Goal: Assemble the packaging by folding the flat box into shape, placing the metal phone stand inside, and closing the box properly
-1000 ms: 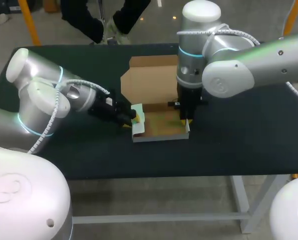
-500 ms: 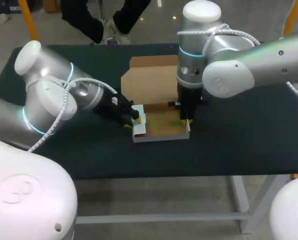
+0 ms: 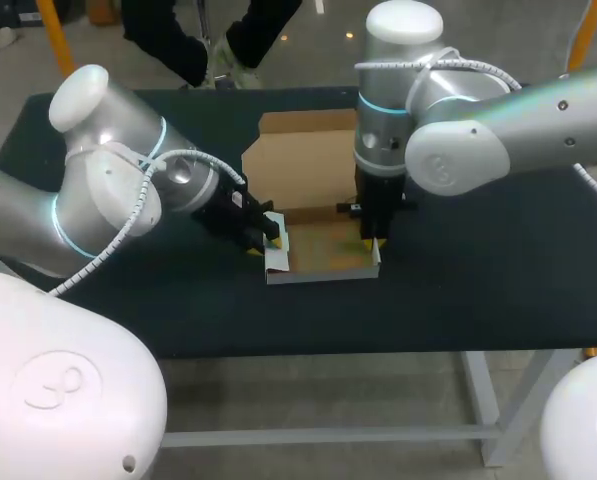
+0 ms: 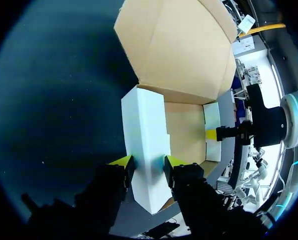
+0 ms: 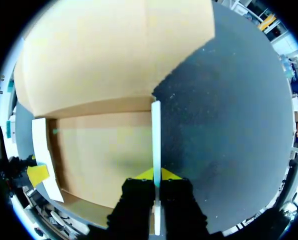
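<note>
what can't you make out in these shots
1. The metal phone stand: shows in no view.
2. Right part of the box lid, head view: behind the right arm.
3. Box floor beside the white side wall, left wrist view: hidden by that wall, between the left end effector's part-open fingers.
4. Box's near corner, right wrist view: under the right end effector.
</note>
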